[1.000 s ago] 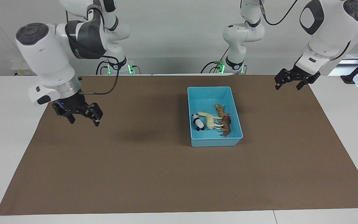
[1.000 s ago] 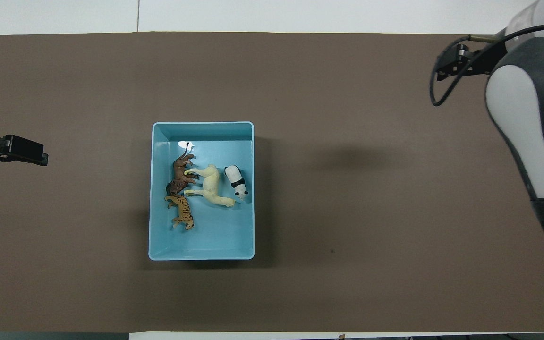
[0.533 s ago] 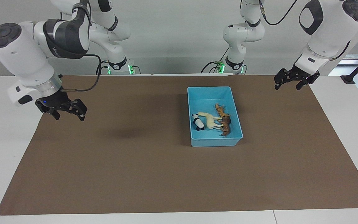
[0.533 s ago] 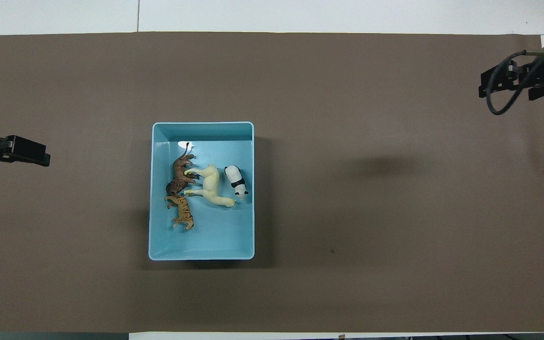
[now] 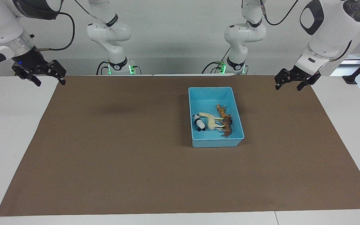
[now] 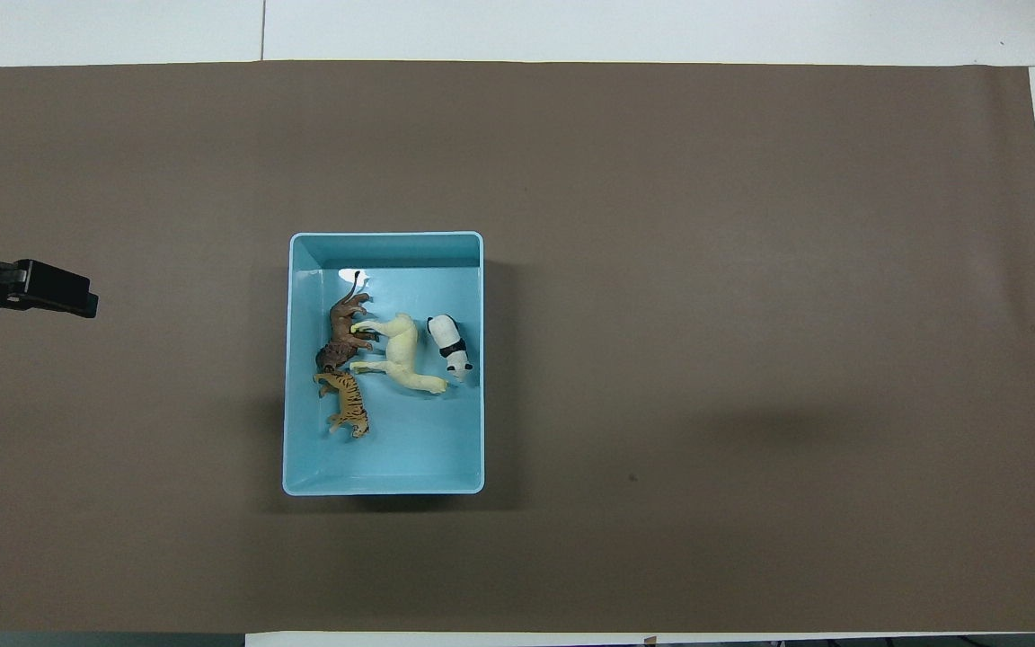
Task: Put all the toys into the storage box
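Over the last second the right gripper (image 5: 39,75) has swung away from the middle of the brown mat (image 5: 120,162) and up toward the right arm's end of the table, so that it now hangs over the mat's edge there, about midway along, well apart from the storage box (image 5: 211,91); the left gripper (image 5: 294,82) has barely shifted and waits over the mat's edge at the left arm's end. Both grippers hang with their fingers spread and carry nothing. The storage box sits on the mat, somewhat toward the left arm's end, and all four toys lie inside it: the panda (image 5: 199,122) against the wall toward the right arm, the cream horse (image 5: 212,121) just beside it, then the tiger (image 5: 221,110) and the brown horned animal (image 5: 227,126) toward the other wall, the tiger nearer the robots. No toy is left on the mat, so the task looks finished, with only the arms' retreat remaining. The facing view shows both arms in part and their open fingers; the overhead view catches only a sliver of the right gripper at its edge but gives the plainer look at how the toys lie in the box, the brown animal touching the horse's legs.
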### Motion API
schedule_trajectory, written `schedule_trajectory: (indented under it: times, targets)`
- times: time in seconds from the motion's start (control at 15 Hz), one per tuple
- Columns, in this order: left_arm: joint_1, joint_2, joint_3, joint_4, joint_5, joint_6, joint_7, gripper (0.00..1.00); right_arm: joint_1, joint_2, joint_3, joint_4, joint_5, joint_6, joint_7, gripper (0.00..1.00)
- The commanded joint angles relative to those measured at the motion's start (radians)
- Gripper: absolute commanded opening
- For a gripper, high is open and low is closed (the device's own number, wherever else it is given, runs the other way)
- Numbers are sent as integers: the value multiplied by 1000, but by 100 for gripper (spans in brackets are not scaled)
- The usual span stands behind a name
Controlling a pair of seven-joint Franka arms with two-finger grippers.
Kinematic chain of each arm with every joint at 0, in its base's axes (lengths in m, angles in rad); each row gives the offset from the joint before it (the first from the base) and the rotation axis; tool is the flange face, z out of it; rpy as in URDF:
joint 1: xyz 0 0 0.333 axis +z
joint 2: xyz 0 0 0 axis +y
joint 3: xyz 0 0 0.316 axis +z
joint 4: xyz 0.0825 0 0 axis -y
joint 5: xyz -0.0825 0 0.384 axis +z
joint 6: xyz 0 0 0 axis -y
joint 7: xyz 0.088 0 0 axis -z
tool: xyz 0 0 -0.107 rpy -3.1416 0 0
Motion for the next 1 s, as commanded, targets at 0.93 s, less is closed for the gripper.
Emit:
schedule_trajectory:
  times: [0.93]
  targets:
    - [-6,-28,4,-32,-11,12,14,100,-20,-77,42,-5,-61,-77,-74,100]
